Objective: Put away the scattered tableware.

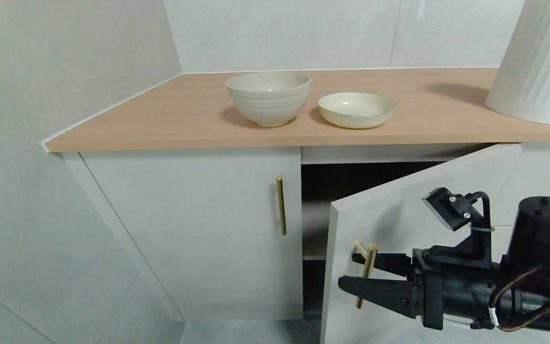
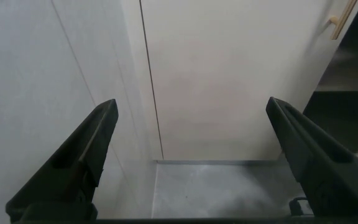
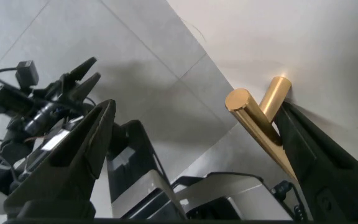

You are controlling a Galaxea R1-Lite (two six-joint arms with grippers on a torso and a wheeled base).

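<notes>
The right gripper (image 1: 347, 270) has its fingers spread. They straddle the brass handle (image 1: 372, 253) of the cabinet door (image 1: 399, 205) without pinching it; the bar runs between them and lies against one finger, with a wide gap to the other. That door stands ajar, its free edge just beyond the fingertips, and a dark opening (image 1: 351, 184) shows past it, under the table's front edge (image 1: 160, 142).

The tableware is well above these fingers, on the table. A ribbed bowl (image 1: 269, 98) and a shallow dish (image 1: 356, 110) sit just beside each other, apart, and both upright. Bare wood lies all round them. A tall white ribbed vessel (image 1: 537, 62) stands well off to the side.

The left gripper (image 2: 188, 112) also has its fingers spread wide, with nothing between them. Ahead of them are the closed cabinet door (image 2: 229, 74) and a strip of floor (image 2: 216, 193).
</notes>
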